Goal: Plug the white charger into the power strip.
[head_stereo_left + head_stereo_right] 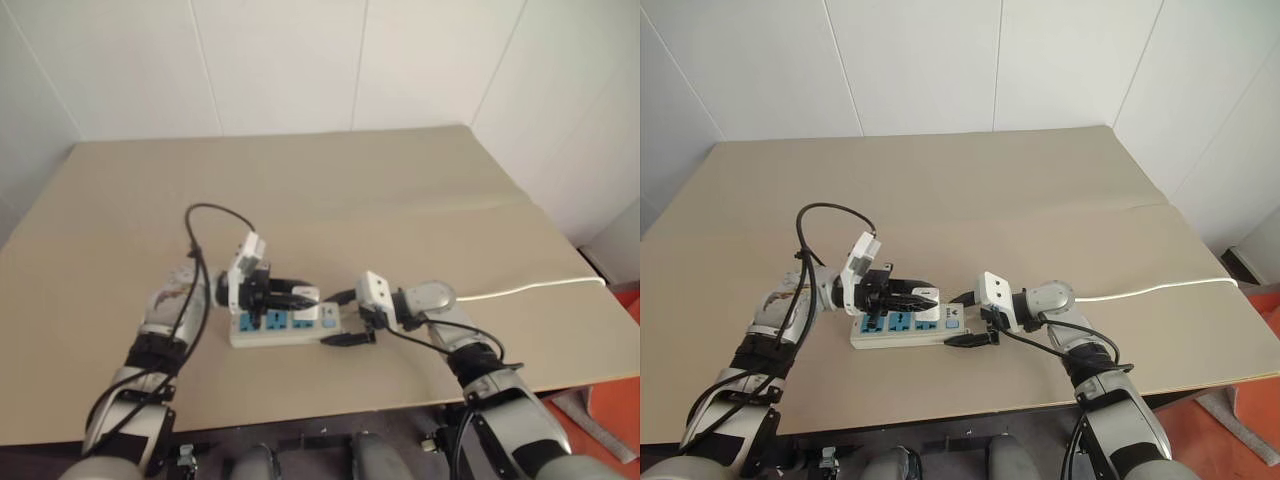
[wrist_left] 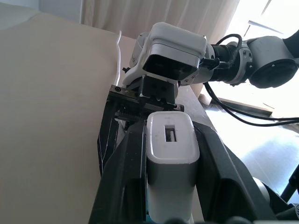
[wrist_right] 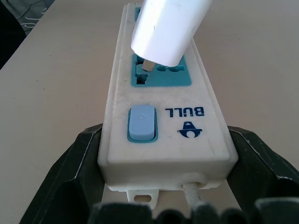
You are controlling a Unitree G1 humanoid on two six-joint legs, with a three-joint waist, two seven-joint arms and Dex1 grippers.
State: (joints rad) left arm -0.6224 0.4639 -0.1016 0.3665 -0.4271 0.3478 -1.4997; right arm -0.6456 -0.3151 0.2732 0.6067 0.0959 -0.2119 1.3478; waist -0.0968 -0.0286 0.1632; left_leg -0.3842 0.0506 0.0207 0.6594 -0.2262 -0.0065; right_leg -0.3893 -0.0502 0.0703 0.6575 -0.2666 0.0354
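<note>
1. We are holding the small white boxy plastic charger in our left claw, the two black fingers clamped tight on its sides so it cannot twist while the prongs are seeking their holes.

2. We are bracing the long white rectangular plastic power strip with our right claw, whose fingers are standing wide around the switch end, one on each long side; whether they are actually pressing on the casing, we cannot tell. The purpose, as we judge it, is to keep the strip from sliding on the table when the plug is pushed in.

3. The strip is lying flat on the beige table, near the front edge, its thin white cord trailing away to our right.

4. The charger is sitting directly over the blue-faced socket nearest the pale blue rocker switch, tilted, with one metal prong at the socket's openings. It does not look fully seated: a gap is showing between the charger's body and the blue face.

5. We are judging the task to be in its final stage: straightening the charger and pressing it home is what remains, and a tilted entry could jam the prongs.
</note>
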